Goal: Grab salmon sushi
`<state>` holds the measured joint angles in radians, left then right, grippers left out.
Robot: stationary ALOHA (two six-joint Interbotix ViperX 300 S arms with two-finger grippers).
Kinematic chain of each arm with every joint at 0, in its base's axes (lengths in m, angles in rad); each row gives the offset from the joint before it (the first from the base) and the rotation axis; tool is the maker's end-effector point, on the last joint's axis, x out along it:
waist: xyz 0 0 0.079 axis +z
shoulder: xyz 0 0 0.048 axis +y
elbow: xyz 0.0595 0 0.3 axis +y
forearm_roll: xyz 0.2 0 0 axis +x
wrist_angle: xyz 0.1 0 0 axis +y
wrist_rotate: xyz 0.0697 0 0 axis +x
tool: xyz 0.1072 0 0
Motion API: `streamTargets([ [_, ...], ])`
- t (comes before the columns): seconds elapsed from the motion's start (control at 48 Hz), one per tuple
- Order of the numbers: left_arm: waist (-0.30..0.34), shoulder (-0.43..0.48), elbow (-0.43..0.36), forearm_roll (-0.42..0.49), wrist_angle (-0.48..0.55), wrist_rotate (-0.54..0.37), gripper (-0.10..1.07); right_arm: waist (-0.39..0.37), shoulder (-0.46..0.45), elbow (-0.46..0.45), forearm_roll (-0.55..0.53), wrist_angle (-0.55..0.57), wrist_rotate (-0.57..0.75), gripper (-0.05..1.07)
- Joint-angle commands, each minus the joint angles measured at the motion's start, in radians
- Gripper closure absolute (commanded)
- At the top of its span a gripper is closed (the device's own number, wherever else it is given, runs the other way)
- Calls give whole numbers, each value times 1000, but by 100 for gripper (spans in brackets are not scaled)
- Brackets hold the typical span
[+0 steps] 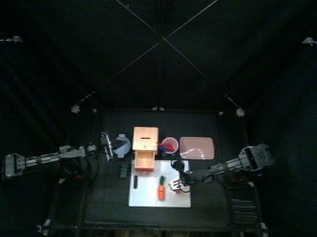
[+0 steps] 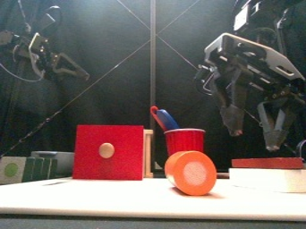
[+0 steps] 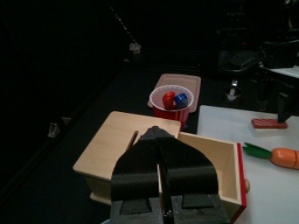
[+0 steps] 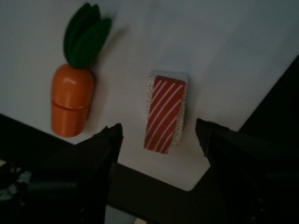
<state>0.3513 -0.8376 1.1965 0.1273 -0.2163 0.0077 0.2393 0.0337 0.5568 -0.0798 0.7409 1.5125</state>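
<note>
The salmon sushi [image 4: 166, 108] is a small oblong piece, orange-red with pale stripes on a white base. It lies flat on the white mat [image 4: 233, 52], beside a toy carrot [image 4: 73, 83]. My right gripper [image 4: 163, 131] hangs open straight above it, one jaw on each side, not touching it. In the front view the sushi [image 2: 267, 165] sits low at the right under the right gripper [image 2: 255, 136]. My left gripper [image 3: 170, 162] rests shut above the orange-tan box [image 3: 117, 140], off to the left.
A red cup [image 2: 184, 140] holding blue and red pieces stands to the right of the box [image 1: 148, 146], next to a pink tray [image 1: 198, 146]. The carrot [image 2: 191, 172] lies near the front edge. The white mat [image 1: 146, 193] ends close to the sushi.
</note>
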Motion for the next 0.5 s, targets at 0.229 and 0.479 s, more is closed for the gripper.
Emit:
streamTargets([
  [0.229,-3,3,5,12,-5,0,86,5,71,-41,-5,-3,-9,6],
  [0.479,-3,-9,2,12,-5,0,86,6,98,-49,-11,15,2,8],
])
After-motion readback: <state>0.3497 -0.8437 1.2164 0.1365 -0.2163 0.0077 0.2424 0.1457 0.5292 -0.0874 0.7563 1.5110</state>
